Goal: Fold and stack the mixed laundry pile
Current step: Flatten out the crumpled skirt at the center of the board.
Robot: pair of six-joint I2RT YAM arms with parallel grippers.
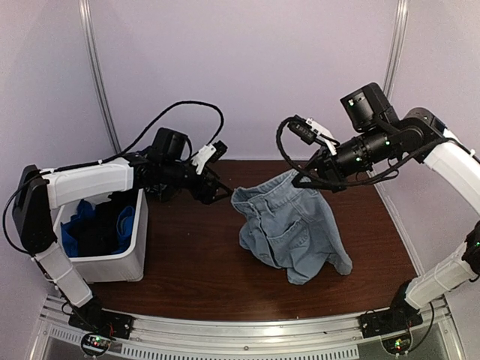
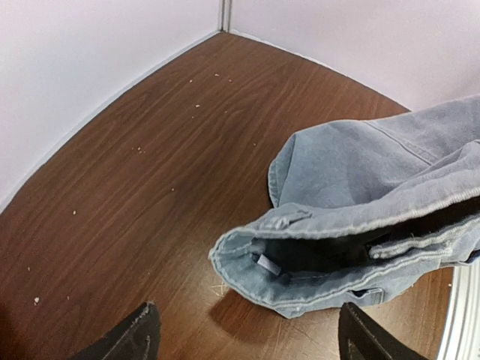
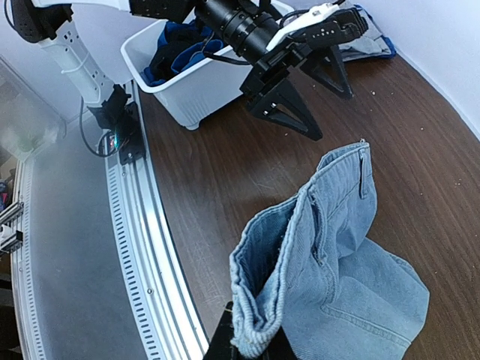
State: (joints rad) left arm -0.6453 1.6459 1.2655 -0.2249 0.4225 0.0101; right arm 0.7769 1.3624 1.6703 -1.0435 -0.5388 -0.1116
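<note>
Down at the near rail [image 1: 247, 334] both arm bases sit bolted, and just beyond them the brown counter [image 1: 195, 262] carries the action. The denim shorts [image 1: 289, 229] hang by one end of the waistband from the right hand [image 1: 300, 177], which is clenched on that top edge, while the legs slump onto the wood. The left hand [image 1: 216, 192] hovers just beside the garment's free side, released and grasping nothing. Off to the left, the white bin [image 1: 124, 262] holds more of the pile, black cloth [image 1: 101, 229] and royal-blue fabric [image 1: 73, 234] heaped inside. Over to the left wrist view: two fingertips [image 2: 139, 337] stand wide apart at the bottom edge, and the gaping waistband [image 2: 300, 259] lies right ahead of them, near but not between them. Right wrist view now: the denim is pinched at the very bottom of the picture, the fabric falls away from that grip in a long fold, and beyond the left hand a pale grey-blue piece [image 3: 369, 43] lies on the counter. My read is that the job in hand is getting a second grip. The left hand should go for the loose waistband corner facing it and take both layers at the seam. Then both hands can draw apart evenly so the shorts spread flat before any fold.
</note>
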